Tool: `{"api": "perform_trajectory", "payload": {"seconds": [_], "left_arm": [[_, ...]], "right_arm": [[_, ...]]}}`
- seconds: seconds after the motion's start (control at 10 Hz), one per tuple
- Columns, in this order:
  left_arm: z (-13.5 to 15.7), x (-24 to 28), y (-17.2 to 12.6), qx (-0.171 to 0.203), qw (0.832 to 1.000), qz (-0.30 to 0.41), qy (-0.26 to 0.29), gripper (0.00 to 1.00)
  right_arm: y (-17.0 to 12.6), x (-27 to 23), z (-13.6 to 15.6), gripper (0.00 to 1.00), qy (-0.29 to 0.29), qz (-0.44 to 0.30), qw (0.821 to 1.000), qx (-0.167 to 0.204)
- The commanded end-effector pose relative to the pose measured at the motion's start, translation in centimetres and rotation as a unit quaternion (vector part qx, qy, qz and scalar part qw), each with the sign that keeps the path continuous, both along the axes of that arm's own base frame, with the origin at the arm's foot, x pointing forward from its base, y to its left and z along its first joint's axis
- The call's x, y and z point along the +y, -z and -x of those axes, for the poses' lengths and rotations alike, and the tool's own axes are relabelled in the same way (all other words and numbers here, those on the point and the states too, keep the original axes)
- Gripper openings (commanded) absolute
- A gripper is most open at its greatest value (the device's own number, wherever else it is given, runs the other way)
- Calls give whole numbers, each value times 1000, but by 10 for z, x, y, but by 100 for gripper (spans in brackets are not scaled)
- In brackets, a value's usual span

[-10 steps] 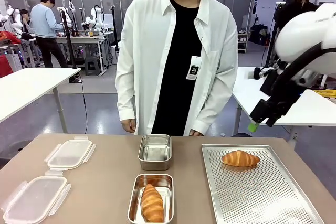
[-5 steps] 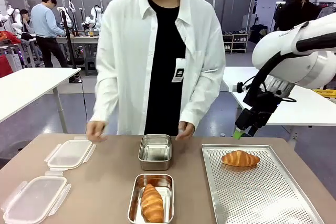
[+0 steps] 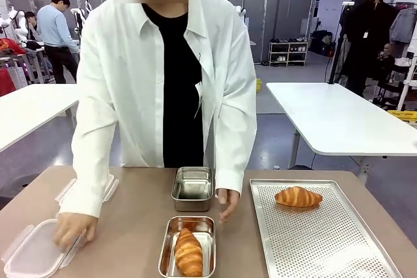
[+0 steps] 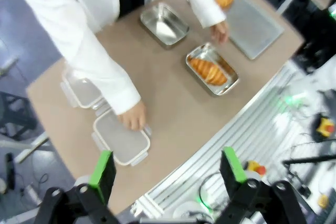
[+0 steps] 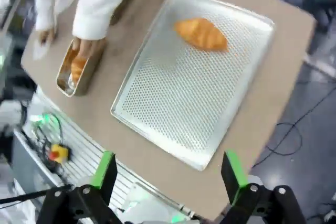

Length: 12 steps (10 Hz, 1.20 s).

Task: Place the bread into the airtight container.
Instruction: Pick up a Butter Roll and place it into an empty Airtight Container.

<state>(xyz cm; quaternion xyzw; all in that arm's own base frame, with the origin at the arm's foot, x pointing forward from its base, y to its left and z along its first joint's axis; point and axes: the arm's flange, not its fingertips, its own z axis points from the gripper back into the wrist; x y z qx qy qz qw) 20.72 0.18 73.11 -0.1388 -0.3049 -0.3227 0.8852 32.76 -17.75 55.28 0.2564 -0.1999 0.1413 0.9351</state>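
One croissant [image 3: 298, 196] lies on the perforated tray [image 3: 326, 245], toward its far end, at the right of the tabletop [image 3: 130, 226]. A second croissant [image 3: 189, 252] lies lengthwise inside the near steel container [image 3: 165, 252], at the middle of the tabletop's near edge. The far steel container [image 3: 192, 189] stands empty just beyond it.

My right tool [image 5: 169, 174] hangs high over the tabletop, well apart from both pieces of bread, with its green-padded fingers spread wide and nothing between them. In its own view the croissant on the tray sits up ahead of the fingers, and the near steel container lies off to one side.

One of the person's hands [image 3: 228, 201] hangs above the tabletop just beside the two containers.

My left tool [image 4: 167, 167] is also high above the tabletop, its fingers wide apart and empty. The second croissant lies well ahead of it in its view. Nearer to it is a clear lid [image 4: 122, 141], with the person's other hand [image 4: 134, 116] resting on its edge. Another clear lid [image 4: 81, 90] lies just beyond that one, partly under the white sleeve [image 4: 100, 61].
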Motion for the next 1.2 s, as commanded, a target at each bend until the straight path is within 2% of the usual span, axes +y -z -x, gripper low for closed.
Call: {"api": "perform_trajectory", "payload": {"seconds": [0.0, 0.1, 0.3, 0.4, 1.1], "left_arm": [[0, -1, -1, -1, 1000, 1, 11, 100], [0, -1, -1, -1, 1000, 1, 11, 100], [0, -1, -1, -1, 1000, 1, 11, 100], [0, -1, -1, -1, 1000, 1, 11, 100], [0, -1, -1, -1, 1000, 1, 11, 100]], "right_arm": [[17, -62, 75, 100, 97, -58, 992, -51], [27, -80, 111, 100, 127, -85, 986, -63], [48, -82, 137, 100, 157, -110, 980, -51], [28, -98, 128, 100, 143, -91, 984, -48], [28, -98, 128, 100, 143, -91, 984, -48]]}}
